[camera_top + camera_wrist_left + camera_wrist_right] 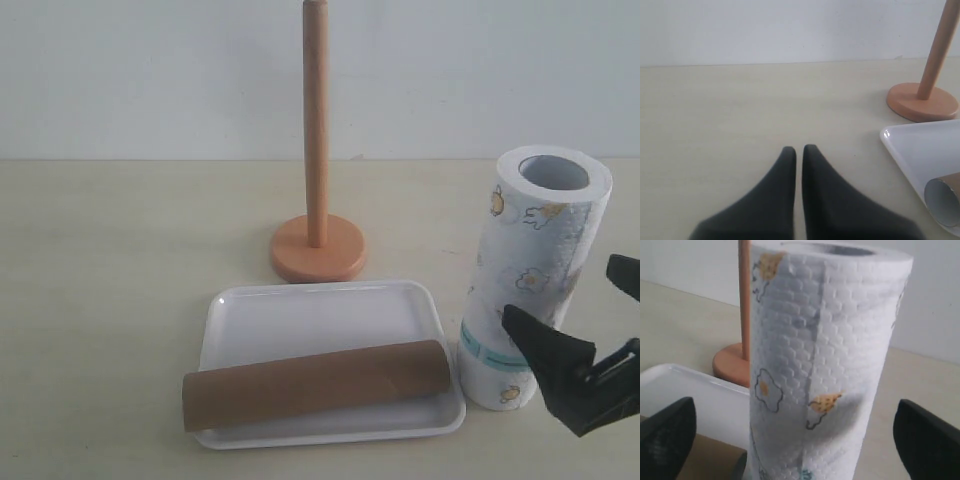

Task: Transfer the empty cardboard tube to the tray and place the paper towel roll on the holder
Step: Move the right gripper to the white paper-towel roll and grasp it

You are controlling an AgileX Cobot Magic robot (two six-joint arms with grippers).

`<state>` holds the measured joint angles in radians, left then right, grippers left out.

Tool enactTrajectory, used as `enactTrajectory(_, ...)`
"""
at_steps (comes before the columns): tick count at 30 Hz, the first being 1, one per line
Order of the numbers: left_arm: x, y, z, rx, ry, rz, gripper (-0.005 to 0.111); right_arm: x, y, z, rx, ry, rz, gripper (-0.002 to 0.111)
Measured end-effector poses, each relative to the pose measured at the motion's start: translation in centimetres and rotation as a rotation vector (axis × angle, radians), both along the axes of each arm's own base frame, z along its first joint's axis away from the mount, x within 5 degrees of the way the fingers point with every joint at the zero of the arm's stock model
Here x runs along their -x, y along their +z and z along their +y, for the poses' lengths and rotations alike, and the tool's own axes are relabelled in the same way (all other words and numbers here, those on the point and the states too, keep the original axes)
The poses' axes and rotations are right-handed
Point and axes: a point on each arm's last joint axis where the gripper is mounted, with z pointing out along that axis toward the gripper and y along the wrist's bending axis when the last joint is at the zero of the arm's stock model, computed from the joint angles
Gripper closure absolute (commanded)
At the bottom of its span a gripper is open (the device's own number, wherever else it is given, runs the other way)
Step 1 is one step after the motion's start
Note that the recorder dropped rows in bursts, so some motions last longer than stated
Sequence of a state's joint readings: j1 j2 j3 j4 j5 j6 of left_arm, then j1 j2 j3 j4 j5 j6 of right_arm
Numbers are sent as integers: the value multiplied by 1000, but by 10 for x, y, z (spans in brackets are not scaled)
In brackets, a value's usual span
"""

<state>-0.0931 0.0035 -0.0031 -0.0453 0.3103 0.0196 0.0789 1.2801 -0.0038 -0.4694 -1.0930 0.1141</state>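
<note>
Brown tube (315, 385); white tray (320, 312); white roll (535, 270), seemingly yellow figures.

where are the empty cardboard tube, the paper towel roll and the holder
empty cardboard tube (315, 385), exterior view, middle of its brown side, lying in the tray
paper towel roll (535, 270), exterior view, printed side wall about halfway up
holder (316, 130), exterior view, midway up the upright wooden pole

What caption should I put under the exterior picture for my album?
Cardboard tube lies in the tray; the open right tool sits by the upright paper towel roll; the holder stands bare.
</note>
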Motion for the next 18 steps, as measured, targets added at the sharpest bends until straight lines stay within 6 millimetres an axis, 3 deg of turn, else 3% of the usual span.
enactTrajectory(12,0,0,0,0,0,0,103,-59,-25,11,2,80,63,4)
enactTrajectory(14,0,0,0,0,0,0,103,-65,-28,13,6,97,69,12)
enactTrajectory(18,0,0,0,0,0,0,103,-65,-28,16,13,135,67,53)
